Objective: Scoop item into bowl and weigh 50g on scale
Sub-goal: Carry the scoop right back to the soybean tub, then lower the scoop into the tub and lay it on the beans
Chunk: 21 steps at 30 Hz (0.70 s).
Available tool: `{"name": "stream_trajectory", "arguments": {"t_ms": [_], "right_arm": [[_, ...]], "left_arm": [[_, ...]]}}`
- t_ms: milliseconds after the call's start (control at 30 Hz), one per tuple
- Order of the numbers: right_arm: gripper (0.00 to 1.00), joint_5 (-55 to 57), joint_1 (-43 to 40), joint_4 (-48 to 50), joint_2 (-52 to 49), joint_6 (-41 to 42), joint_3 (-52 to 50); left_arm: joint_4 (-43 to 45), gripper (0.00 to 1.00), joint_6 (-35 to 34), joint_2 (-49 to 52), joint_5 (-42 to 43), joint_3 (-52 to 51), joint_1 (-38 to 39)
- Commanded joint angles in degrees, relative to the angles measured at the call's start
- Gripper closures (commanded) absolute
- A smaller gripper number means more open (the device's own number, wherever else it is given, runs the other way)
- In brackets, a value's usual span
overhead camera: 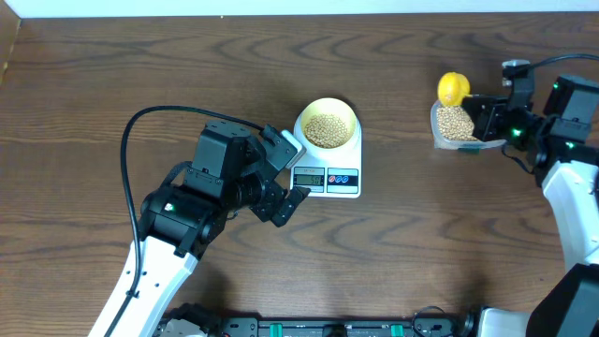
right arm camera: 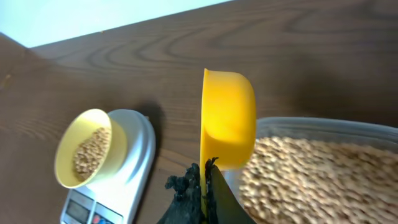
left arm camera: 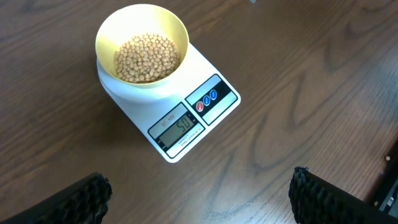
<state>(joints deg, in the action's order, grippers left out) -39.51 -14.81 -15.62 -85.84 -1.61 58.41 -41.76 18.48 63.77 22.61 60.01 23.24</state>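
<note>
Table: brown wood-grain top (overhead camera: 421,243); everything stands on it.
Scale: white, rounded (left arm camera: 134,106), at the middle of the table, its front edge turned toward the left arm.
Display: small grey window (left arm camera: 180,127) on the front edge; the digits look like 50, but they are too small to be sure. Three buttons (left arm camera: 207,99) sit just beside it.
Bowl: pale yellow, round (left arm camera: 143,18), upright on the back part of the scale platform, covering most of it.
Beans: small tan beans (left arm camera: 147,57) lie in a shallow layer in the bottom of the bowl, well below the rim.
Left gripper: (left arm camera: 200,186) spread wide, nothing between its black fingers (left arm camera: 81,199). It hangs near the scale's display corner, apart from both scale and bowl.
Tub: clear plastic (overhead camera: 436,129), at the right end of the table, well apart from the scale. More beans fill it.
Scoop: bright yellow (right arm camera: 230,118), its cup raised over the tub end nearer the scale. Cannot tell whether the cup holds anything.
Right gripper: (right arm camera: 202,186) pressed together on the scoop's thin handle, with the cup standing beyond its fingertips.
</note>
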Motion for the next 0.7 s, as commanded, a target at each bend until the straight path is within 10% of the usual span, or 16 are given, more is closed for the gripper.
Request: {"name": "stream_trajectory", "arguments": {"t_ms": [0,667], "right_arm": [[0.99,1.5,-1.6,-0.9,1.3,-2.4,0.3],[0.99,11.9,-2.6,-7.6,1.5,-27.6,0.3]], "left_arm": [[0.0,0.06,1.0,0.3,0.7,0.0,-0.3],[0.0,0.06,1.0,0.3,0.7,0.0,-0.3]]}}
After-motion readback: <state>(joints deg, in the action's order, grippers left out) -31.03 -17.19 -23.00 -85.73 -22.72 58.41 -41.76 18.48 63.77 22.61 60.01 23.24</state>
